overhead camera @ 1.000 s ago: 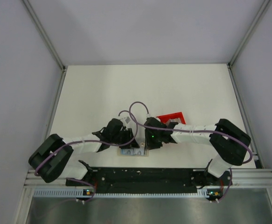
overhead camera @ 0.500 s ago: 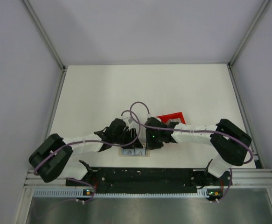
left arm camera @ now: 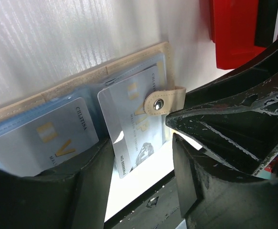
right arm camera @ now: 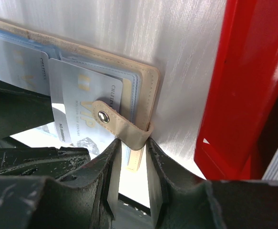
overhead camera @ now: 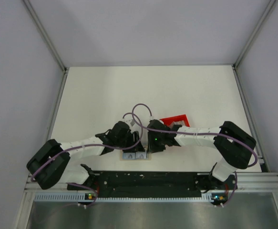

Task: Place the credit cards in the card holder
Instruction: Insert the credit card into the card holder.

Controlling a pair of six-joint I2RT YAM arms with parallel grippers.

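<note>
The card holder [overhead camera: 135, 156] lies open on the table near the front edge, beige with blue-grey pockets; it also shows in the left wrist view [left arm camera: 81, 81] and the right wrist view [right arm camera: 150, 90]. A silver-white credit card [left arm camera: 134, 114] sits tilted and partly in the right pocket, under the snap strap [right arm camera: 115, 126]. Another silver-white card [left arm camera: 48, 138] sits in the left pocket. My left gripper [left arm camera: 142, 145] is open, its jaws either side of the tilted card's lower corner. My right gripper [right arm camera: 133, 145] is shut on the card holder's strap and right edge.
A red open-topped tray [overhead camera: 175, 120] stands just right of the card holder, close behind my right gripper; it also shows in the wrist views [left arm camera: 229, 33] [right arm camera: 253, 71]. The black base rail [overhead camera: 148, 179] runs along the table's near edge, right below the holder.
My left arm's elbow has swung a little left and down, and its gripper has stayed over the card holder. The right arm has hardly moved.
</note>
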